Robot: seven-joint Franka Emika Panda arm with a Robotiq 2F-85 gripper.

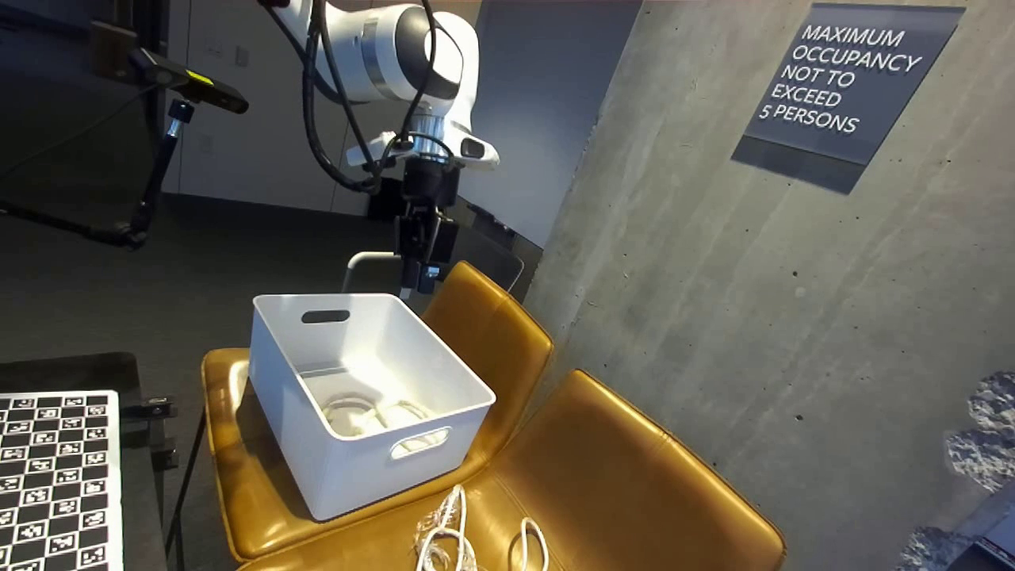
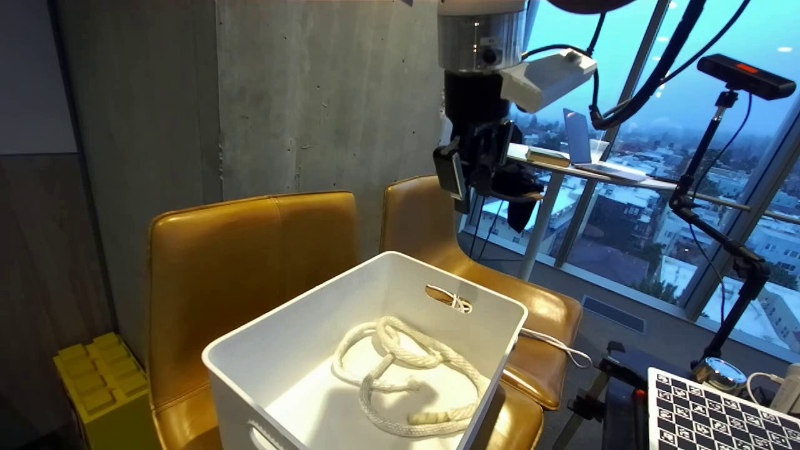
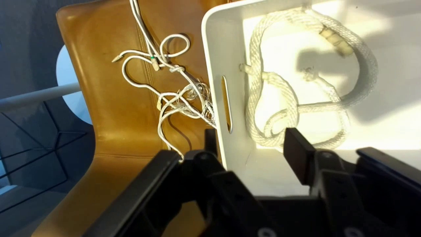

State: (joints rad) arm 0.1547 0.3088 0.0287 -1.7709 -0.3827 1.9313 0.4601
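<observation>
My gripper (image 3: 251,147) is open with nothing between its black fingers; in an exterior view the gripper (image 1: 419,284) points down, high near the chair back. Below it is a white bin (image 3: 227,49), whose long side wall (image 2: 300,331) shows in an exterior view. Seen from the wrist, one fingertip lies across the bin's rim and the other over the inside. A thick white rope (image 3: 368,65) lies looped and knotted on the bin's floor, apart from the fingers. Thin white cords (image 3: 177,68), partly frayed and tangled, lie outside on the neighbouring seat.
Two tan chairs (image 1: 634,476) stand side by side, one bearing the bin, with a concrete wall (image 1: 753,301) behind their backs. A camera on a jointed stand (image 2: 747,76) rises beside a checkered board (image 2: 719,406). Farther off is a table with a laptop (image 2: 578,140).
</observation>
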